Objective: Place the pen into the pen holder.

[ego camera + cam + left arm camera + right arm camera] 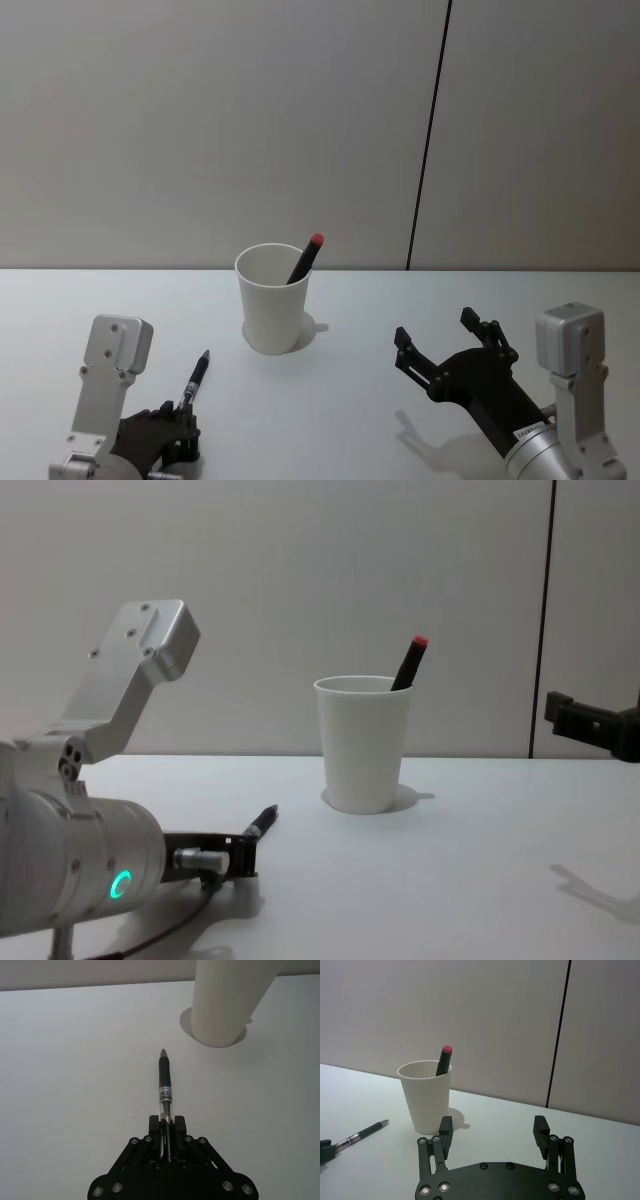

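well, on my left the left gripper (166, 1122) sits low over the white table (350, 430), its fingers pinched tight on the back end of the black pen (165, 1077). the black pen juts straight out ahead of the fingertips, its tip aimed to the left of the pen holder (272, 300) and stopping short of it. the pen holder stands upright mid-table, further back, with a red-capped pen (305, 258) leaning inside against its rim. on my right the right gripper (436, 328) hovers with fingers spread wide, holding nothing, apart from the pen holder.
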Action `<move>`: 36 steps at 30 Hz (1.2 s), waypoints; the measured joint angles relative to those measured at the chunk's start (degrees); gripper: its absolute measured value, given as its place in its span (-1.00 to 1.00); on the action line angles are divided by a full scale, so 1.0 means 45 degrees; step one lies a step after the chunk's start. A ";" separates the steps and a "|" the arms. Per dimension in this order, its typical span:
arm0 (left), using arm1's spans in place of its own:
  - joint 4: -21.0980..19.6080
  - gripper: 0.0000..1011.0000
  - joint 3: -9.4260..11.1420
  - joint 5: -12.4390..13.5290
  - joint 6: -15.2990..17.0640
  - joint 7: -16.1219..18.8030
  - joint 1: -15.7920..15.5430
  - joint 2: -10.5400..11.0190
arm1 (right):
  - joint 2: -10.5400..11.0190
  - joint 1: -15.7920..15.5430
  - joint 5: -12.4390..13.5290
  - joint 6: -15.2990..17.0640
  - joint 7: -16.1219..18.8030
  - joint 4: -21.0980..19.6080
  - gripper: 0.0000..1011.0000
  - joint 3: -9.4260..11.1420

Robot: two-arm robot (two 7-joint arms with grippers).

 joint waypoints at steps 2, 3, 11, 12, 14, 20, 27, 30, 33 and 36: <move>0.0000 -0.64 0.0000 0.0002 0.0004 -0.0003 -0.0003 0.0002 | 0.0000 0.0000 0.0000 0.0000 0.0000 0.0000 0.98 0.0000; 0.0000 -0.64 -0.0001 0.0003 0.0006 -0.0003 -0.0004 0.0003 | 0.0000 0.0000 0.0000 0.0000 0.0000 0.0000 0.98 0.0000; 0.0000 -0.64 -0.0008 0.0011 0.0007 -0.0011 -0.0004 0.0007 | 0.0000 0.0000 0.0000 0.0000 0.0000 0.0000 0.98 0.0000; 0.0000 -0.64 -0.0012 0.0012 0.0003 -0.0017 -0.0002 0.0006 | 0.0000 0.0001 0.0000 0.0001 0.0000 0.0000 0.98 0.0000; 0.0001 -0.64 -0.0033 0.0011 -0.0063 -0.0040 0.0025 0.0000 | 0.0000 0.0001 0.0000 0.0000 0.0000 0.0000 0.98 0.0000; 0.0010 -0.64 -0.0089 -0.0013 -0.0588 -0.0166 0.0150 -0.0025 | 0.0000 0.0001 0.0000 0.0000 0.0000 0.0000 0.98 0.0000; -0.0072 -0.64 -0.0319 -0.0012 -0.1833 -0.0384 0.0405 -0.0084 | 0.0000 0.0000 0.0000 0.0000 0.0000 0.0000 0.98 0.0000; -0.0130 -0.64 -0.0423 -0.0004 -0.2428 -0.0496 0.0532 -0.0095 | 0.0000 0.0000 0.0000 0.0000 0.0000 0.0000 0.98 0.0000; -0.0172 -0.64 -0.0488 0.0002 -0.2866 -0.0585 0.0611 -0.0100 | 0.0000 0.0000 0.0000 0.0000 0.0000 0.0000 0.98 0.0000; -0.0243 -0.64 -0.0601 0.0003 -0.3508 -0.0734 0.0751 -0.0107 | 0.0001 0.0000 0.0000 0.0000 0.0000 0.0000 0.98 0.0000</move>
